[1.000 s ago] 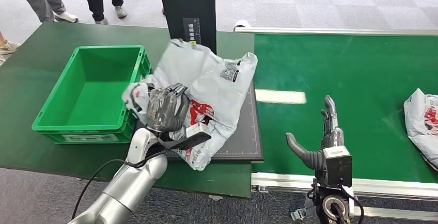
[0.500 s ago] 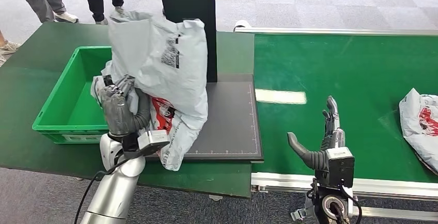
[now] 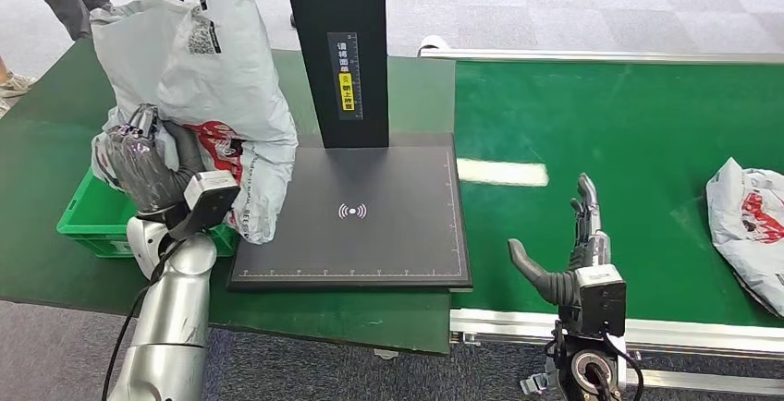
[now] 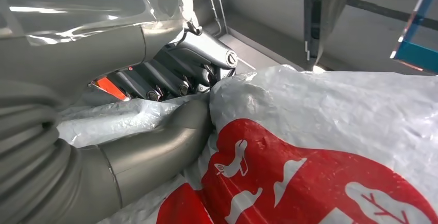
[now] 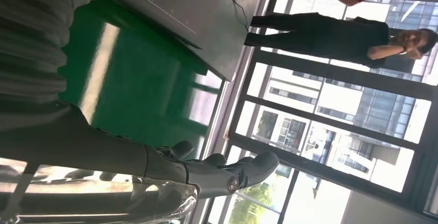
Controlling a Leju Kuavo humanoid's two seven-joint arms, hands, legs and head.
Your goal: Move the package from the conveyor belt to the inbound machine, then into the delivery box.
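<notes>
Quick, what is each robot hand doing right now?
Left hand: holding the grey package above the green box.
Right hand: open, holding nothing, over the conveyor belt.

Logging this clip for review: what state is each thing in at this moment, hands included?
Left hand: grips the grey package, raised over the crate.
Grey package: held in the air, crumpled, hanging over the green crate.
Green crate: on the table, mostly hidden behind the package.
Scanner pad: bare, symbol showing.
Right hand: holds nothing, fingers apart, over the conveyor belt.
Second package: lying on the belt.
</notes>
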